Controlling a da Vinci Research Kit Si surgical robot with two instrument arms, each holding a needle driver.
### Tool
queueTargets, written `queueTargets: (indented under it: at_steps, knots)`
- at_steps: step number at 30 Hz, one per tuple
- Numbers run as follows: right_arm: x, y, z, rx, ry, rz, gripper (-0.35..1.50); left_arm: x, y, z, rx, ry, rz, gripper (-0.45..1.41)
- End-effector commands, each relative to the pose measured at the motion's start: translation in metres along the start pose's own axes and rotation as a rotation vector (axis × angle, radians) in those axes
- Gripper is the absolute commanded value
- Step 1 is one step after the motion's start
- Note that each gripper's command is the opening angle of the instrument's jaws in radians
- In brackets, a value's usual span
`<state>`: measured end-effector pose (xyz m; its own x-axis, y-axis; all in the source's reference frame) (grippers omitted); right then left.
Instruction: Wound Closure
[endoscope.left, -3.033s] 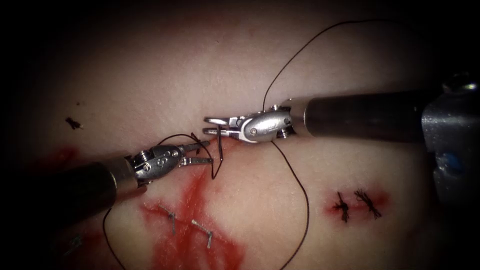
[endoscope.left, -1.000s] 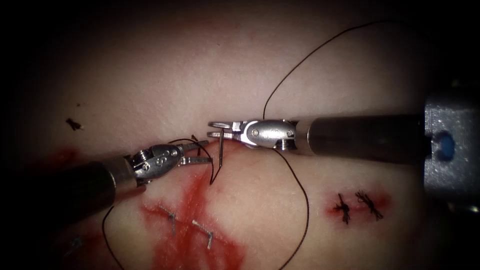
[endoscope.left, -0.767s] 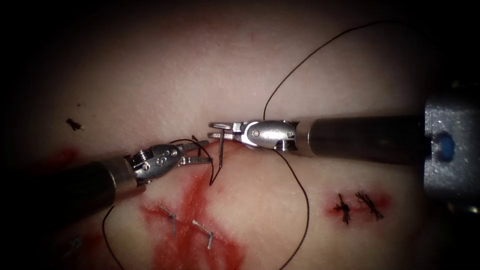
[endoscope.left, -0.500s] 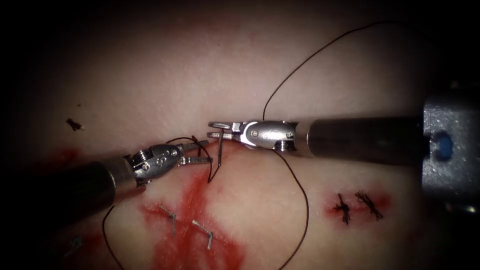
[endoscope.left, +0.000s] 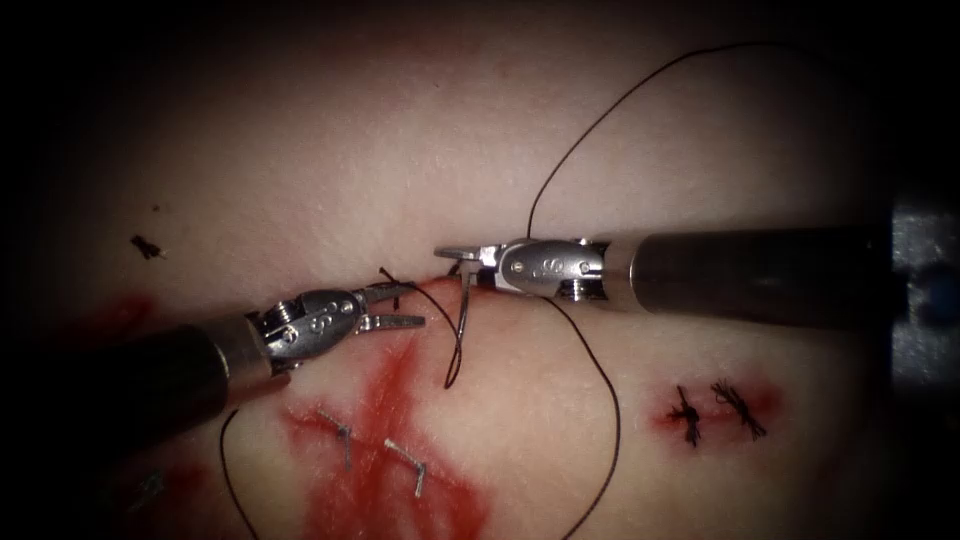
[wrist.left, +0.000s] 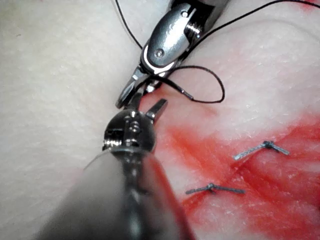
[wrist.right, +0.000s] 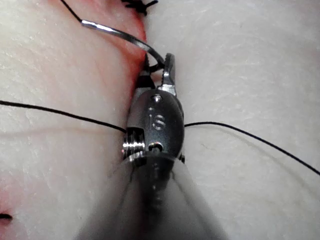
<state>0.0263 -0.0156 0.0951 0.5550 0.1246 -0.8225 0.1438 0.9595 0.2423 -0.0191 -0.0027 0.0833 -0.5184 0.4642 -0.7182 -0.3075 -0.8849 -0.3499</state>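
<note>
In the endoscope view I have 2 tools on the tissue (endoscope.left: 300, 170). My left end effector (endoscope.left: 398, 306) stands with its jaws apart and holds nothing. It hovers just left of the band of red fluid (endoscope.left: 385, 395) that runs along the cut. My right end effector (endoscope.left: 455, 256) is clamped on the 1 needle (endoscope.left: 462, 330), gripping it near one end of its curve. The rest of the needle hangs down over the tissue at the right edge of the red band, and its whole curve shows outside the tissue. I cannot tell whether the low end touches the surface. 1 thread (endoscope.left: 608, 400) sweeps in a wide loop to the right of the cut. I count 2 grey tied stitches in the red patch, 2 dark knots (endoscope.left: 686, 415) well off to the right, and 1 thread scrap (endoscope.left: 147, 245) far left.

In the left wrist view my left end effector (wrist.left: 147, 104) is spread open and empty, just beside the right end effector (wrist.left: 136, 90). Both grey stitches lie on the red patch.

In the right wrist view the right end effector (wrist.right: 163, 64) is closed on the needle (wrist.right: 120, 36), which arcs away clear of the tissue. The thread (wrist.right: 50, 111) crosses behind the wrist.
</note>
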Motion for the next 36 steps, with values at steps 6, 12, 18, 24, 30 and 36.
queueTargets:
  at_steps: [6,12,18,24,30,36]
  knots:
    - [0.0033,0.0025,-0.0019,-0.089,0.169,-0.008,1.3,-0.0002,-0.0001,0.0008,0.0,0.001,0.0,0.27]
    - [0.0064,0.0033,-0.0036,-0.181,0.296,-0.063,1.41,-0.0001,0.0,0.0008,0.0,0.0,0.0,0.27]
    - [0.009,0.0039,-0.0053,-0.241,0.318,-0.126,1.38,-0.0001,0.0,0.0008,0.0,0.001,0.0,0.27]
    - [0.0109,0.0039,-0.0067,-0.303,0.361,-0.168,1.43,-0.0002,-0.0001,0.0008,0.0,0.001,0.0,0.29]
    - [0.0121,0.0022,-0.006,-0.305,0.451,-0.306,1.33,-0.0002,-0.0001,0.0008,-0.001,0.001,0.001,0.29]
    - [0.0118,0.0014,-0.0045,-0.313,0.479,-0.37,1.2,-0.0003,-0.0001,0.0006,-0.003,0.001,0.002,0.29]
